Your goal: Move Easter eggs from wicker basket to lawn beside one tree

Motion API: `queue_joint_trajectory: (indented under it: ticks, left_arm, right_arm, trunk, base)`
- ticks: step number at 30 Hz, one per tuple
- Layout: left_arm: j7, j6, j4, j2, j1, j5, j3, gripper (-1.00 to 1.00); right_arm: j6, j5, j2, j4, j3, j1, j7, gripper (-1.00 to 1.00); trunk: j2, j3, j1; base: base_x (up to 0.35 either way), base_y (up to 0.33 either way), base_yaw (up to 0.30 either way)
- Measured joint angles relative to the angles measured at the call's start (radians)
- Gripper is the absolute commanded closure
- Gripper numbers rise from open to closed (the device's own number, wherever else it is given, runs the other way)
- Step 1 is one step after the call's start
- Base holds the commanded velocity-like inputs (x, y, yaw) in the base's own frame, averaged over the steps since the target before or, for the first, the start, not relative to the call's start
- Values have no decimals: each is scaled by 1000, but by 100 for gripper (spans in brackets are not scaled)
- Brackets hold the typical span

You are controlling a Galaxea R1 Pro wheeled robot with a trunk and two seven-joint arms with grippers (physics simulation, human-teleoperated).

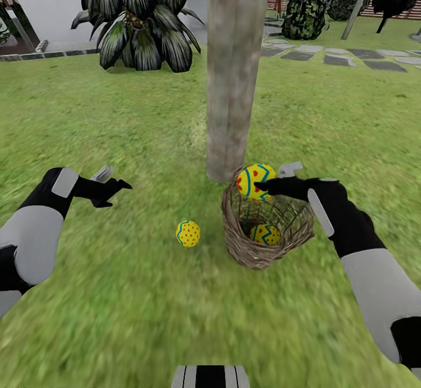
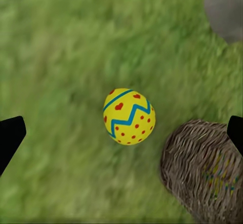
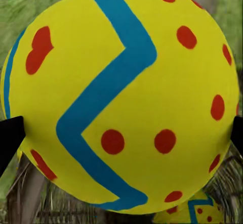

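Right claw (image 1: 258,187) holds one yellow egg (image 1: 255,180) tight between its two black fingers, just above the rim of the wicker basket (image 1: 266,252). Up close, this egg (image 3: 121,95) shows a blue zigzag and red dots. Another egg (image 1: 265,234) lies down inside the basket. A third egg (image 1: 188,233) sits on the lawn (image 1: 146,142), just beside the basket and near the tree (image 1: 234,72). Left claw (image 1: 117,188) is wide open with nothing in it, above the grass.
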Motion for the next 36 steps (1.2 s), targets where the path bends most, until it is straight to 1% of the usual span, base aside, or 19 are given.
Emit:
queue_joint_trajectory:
  ticks: [2,3,4,6,9,13,17,20,21,22,24,26,27,28,29,31,32,34,36]
  left_arm:
    - [-1,0,2,-1,0,0,-1,-100]
    - [-1,0,3,-2,-1,-1,-1,-100]
    - [-2,0,3,-3,0,-1,-1,-100]
    - [-2,0,3,-1,0,-2,0,-100]
    - [-18,3,3,23,-1,4,1,-100]
    - [-231,3,3,83,0,24,-1,-100]
    - [-291,3,11,94,2,27,-1,-100]
    - [-424,2,17,95,14,17,-1,-100]
    - [-459,-5,-5,95,42,10,-2,-100]
    - [-477,-26,-80,92,92,6,-1,-100]
    - [-490,-71,-308,72,237,0,-1,-100]
    - [-492,-80,-537,39,371,1,0,-100]
    - [-493,-80,-584,31,405,2,1,-100]
    - [-493,-82,-638,16,462,2,1,-100]
    - [-495,-85,-662,1,519,2,4,-100]
    - [-497,-87,-670,-7,580,12,27,-100]
    - [-499,-88,-672,-10,616,37,60,-100]
    - [-499,-86,-660,-12,638,69,80,-100]
    - [-500,-87,-606,-12,643,74,84,-100]
  right_arm:
    - [6,2,7,-181,7,75,-112,100]
    - [8,-3,24,-282,41,116,-201,100]
    - [7,-4,44,-336,93,140,-261,100]
    - [2,4,72,-383,190,171,-371,100]
    - [-1,12,121,-395,279,195,-455,100]
    - [-2,9,180,-385,382,219,-535,100]
    - [-35,14,242,-307,468,255,-546,100]
    - [-107,-2,257,-201,490,260,-543,100]
    - [-154,-26,259,-132,492,261,-540,100]
    - [-223,-56,261,-44,493,261,-539,100]
    - [-342,-89,264,99,497,261,-538,100]
    - [-395,-99,271,157,494,261,-538,100]
    - [-404,-101,271,163,493,261,-539,100]
    - [-427,-103,272,167,493,266,-538,100]
    - [-450,-105,275,171,496,286,-538,100]
    - [-463,-104,279,173,501,310,-537,100]
    - [-469,-103,288,174,515,319,-537,100]
    - [-494,-102,294,176,540,329,-539,100]
    - [-513,-102,296,180,547,333,-540,100]
  trunk:
    - [0,0,0]
    - [0,0,0]
    - [0,0,0]
    - [0,0,0]
    - [0,0,0]
    - [0,0,0]
    - [0,0,0]
    - [0,0,0]
    - [0,0,0]
    - [0,0,0]
    - [0,0,0]
    - [0,0,0]
    - [0,0,0]
    - [0,0,0]
    - [0,0,0]
    - [0,0,0]
    - [0,0,0]
    - [0,0,0]
    - [0,0,0]
  base:
    - [0,77,0]
    - [0,221,0]
    - [0,260,0]
    - [0,287,0]
    - [0,301,0]
    - [0,304,0]
    - [0,300,0]
    - [0,197,0]
    - [0,58,0]
    - [0,30,0]
    - [42,12,0]
    - [21,3,0]
    - [7,1,0]
    - [3,0,0]
    - [1,0,0]
    - [0,0,0]
    - [0,0,0]
    - [9,37,0]
    - [107,201,0]
